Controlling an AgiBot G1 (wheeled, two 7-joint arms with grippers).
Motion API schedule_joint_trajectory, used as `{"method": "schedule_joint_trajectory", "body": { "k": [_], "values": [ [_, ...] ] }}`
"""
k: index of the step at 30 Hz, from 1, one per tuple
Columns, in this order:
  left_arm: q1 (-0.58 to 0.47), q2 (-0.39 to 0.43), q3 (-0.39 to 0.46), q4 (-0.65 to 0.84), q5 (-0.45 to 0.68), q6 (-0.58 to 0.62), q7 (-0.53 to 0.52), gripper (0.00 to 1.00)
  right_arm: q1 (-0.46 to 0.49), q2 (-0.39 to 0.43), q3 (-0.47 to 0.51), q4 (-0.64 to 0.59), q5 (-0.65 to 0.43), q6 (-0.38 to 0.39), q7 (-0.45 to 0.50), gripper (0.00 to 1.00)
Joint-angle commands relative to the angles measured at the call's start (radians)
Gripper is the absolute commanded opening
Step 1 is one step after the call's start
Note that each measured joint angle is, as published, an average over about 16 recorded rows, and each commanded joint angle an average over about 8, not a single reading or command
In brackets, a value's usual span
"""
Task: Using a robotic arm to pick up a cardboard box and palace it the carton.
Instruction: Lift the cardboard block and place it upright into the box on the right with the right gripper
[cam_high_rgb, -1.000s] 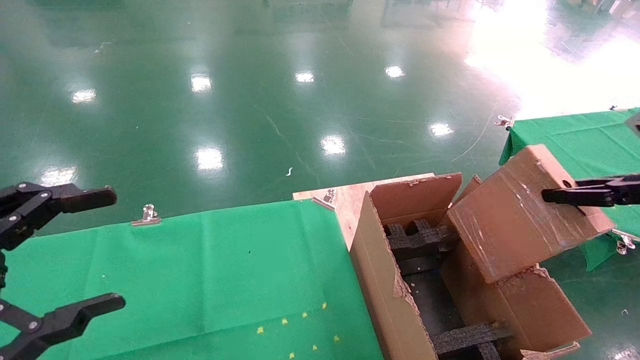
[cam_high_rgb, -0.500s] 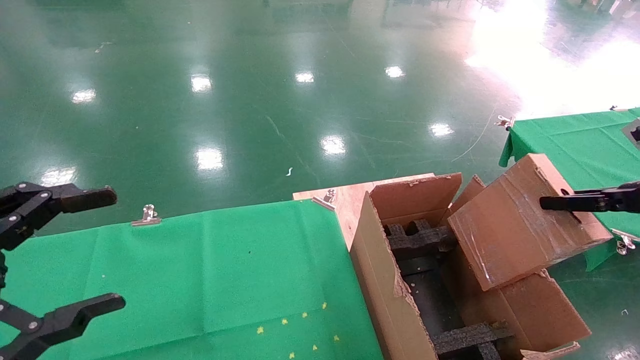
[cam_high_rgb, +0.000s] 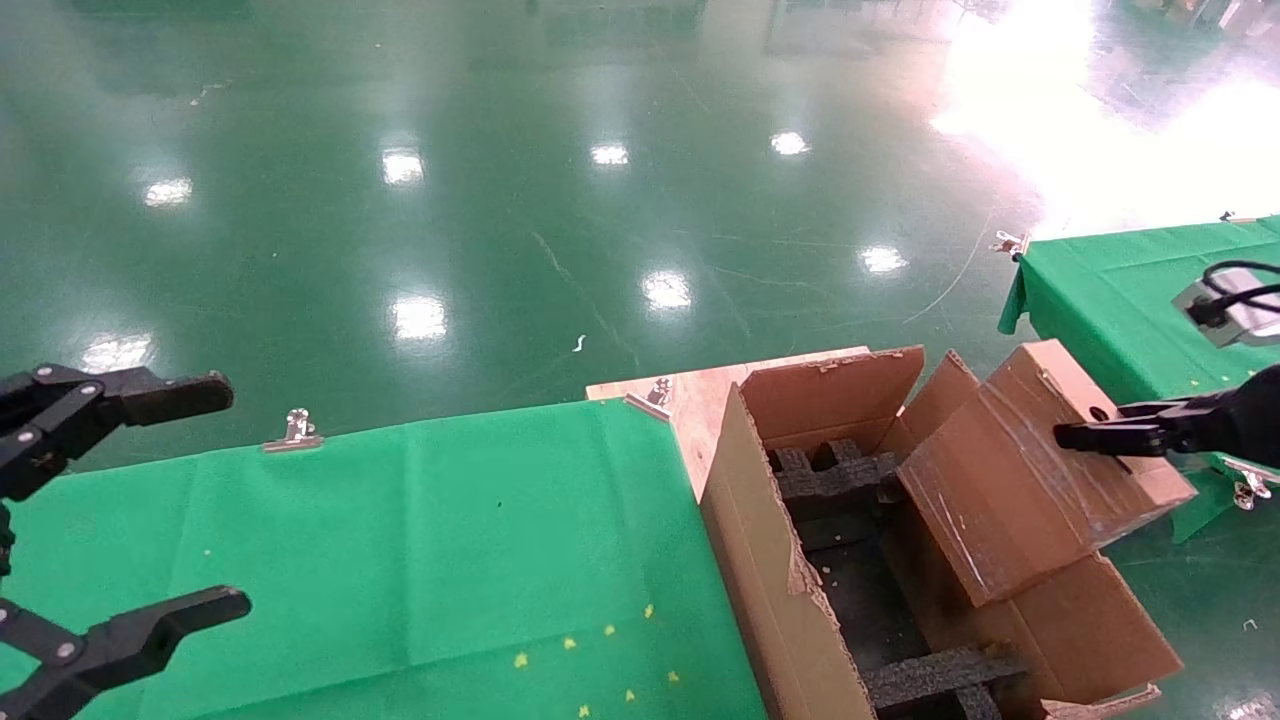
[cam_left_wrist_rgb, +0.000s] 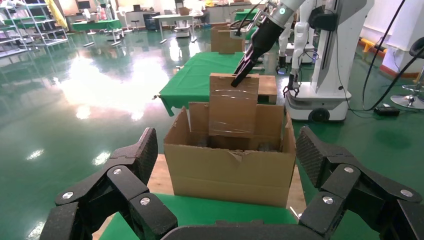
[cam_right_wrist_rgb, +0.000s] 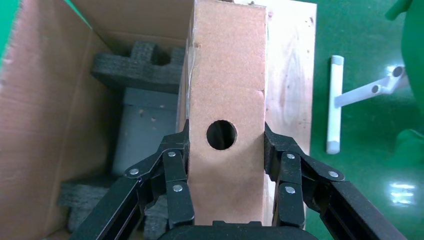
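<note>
The cardboard box (cam_high_rgb: 1030, 480), brown with shiny tape, hangs tilted over the far right side of the carton (cam_high_rgb: 770, 580), its lower end dipping inside. My right gripper (cam_high_rgb: 1075, 440) is shut on its upper narrow end. In the right wrist view the fingers (cam_right_wrist_rgb: 176, 170) press both sides of the box (cam_right_wrist_rgb: 227, 85) beside a round hole. Black foam inserts (cam_right_wrist_rgb: 137, 67) lie in the carton (cam_right_wrist_rgb: 45, 125). The left wrist view shows the white robotic arm (cam_left_wrist_rgb: 280, 12) holding the box (cam_left_wrist_rgb: 233, 105) above the carton (cam_left_wrist_rgb: 230, 170). My left gripper (cam_high_rgb: 232, 495) is open at the left.
A green-clothed table (cam_high_rgb: 400, 520) lies left of the carton, with metal clips (cam_high_rgb: 295, 430) on its far edge. A wooden board (cam_high_rgb: 690, 395) sits under the carton. A second green table (cam_high_rgb: 1130, 280) stands at the right. Glossy green floor lies beyond.
The right gripper has moved left and down with the cardboard box, so the box now sits lower, with its bottom end deeper in the carton. The left gripper has not moved.
</note>
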Motion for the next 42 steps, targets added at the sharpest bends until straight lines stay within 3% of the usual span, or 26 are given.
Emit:
{"method": "schedule_joint_trajectory", "body": {
  "k": [1,21,42],
  "values": [
    [0.0,0.0,0.0,0.0,0.0,0.0,0.0,1.0,-0.013,0.002,-0.009,0.029,-0.012,0.029,0.012,0.0],
    [0.0,0.0,0.0,0.0,0.0,0.0,0.0,1.0,-0.15,-0.032,-0.108,0.201,-0.177,0.282,0.285,0.0],
    [0.0,0.0,0.0,0.0,0.0,0.0,0.0,1.0,-0.28,-0.148,-0.183,0.182,-0.293,0.449,0.481,0.0]
  ]
}}
